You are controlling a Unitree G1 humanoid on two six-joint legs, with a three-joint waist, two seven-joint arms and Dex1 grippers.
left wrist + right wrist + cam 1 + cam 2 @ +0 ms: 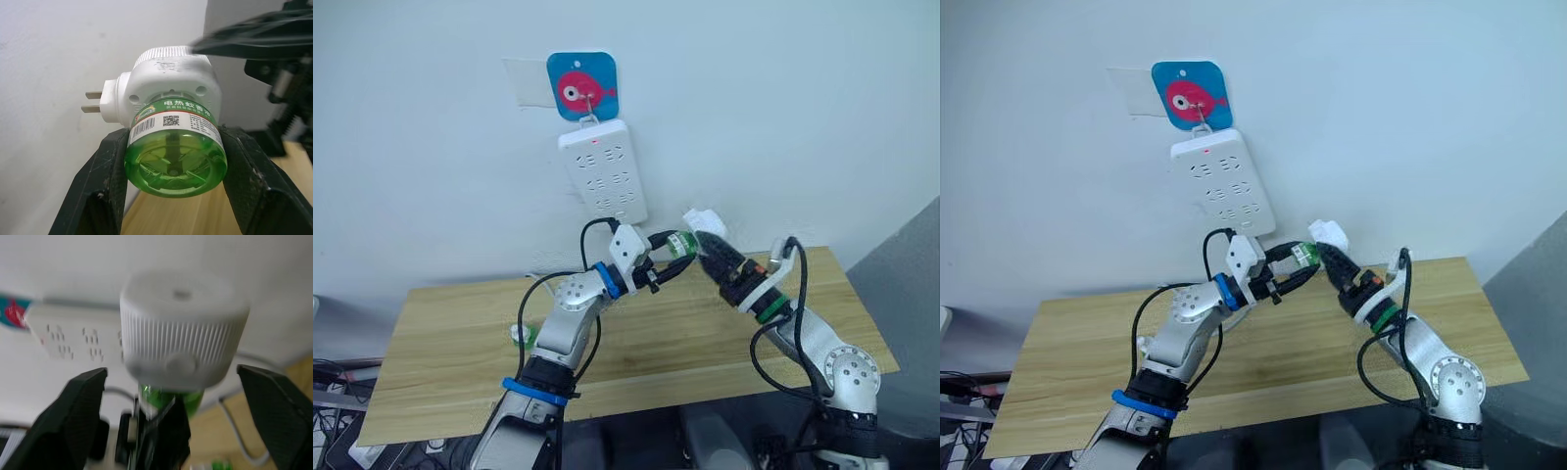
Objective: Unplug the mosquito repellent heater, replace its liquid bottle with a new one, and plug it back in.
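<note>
Counting what you are looking at: one mosquito repellent heater (pixel 168 81), one green liquid bottle (pixel 175 152) fitted into it, a second green bottle (pixel 522 336) lying on the wooden table (pixel 450 343), one white power strip (pixel 603 168) hanging on the wall under a blue fish hook plate (pixel 582 85), and your two grippers. You are holding the heater in the air above the table, just to the right of the strip's lower end and unplugged from it. Your left gripper (pixel 171 161) is clenching the fitted bottle, one black finger pressing on each side of it. Your right gripper (pixel 181 401) is standing released, its fingers spread wide on either side of the heater's ribbed round top without touching it. The heater is showing as a small white rounded shell, scuffed on its face, with two metal prongs jutting from one side. The fitted bottle is clear green with a printed label band and a barcode.
</note>
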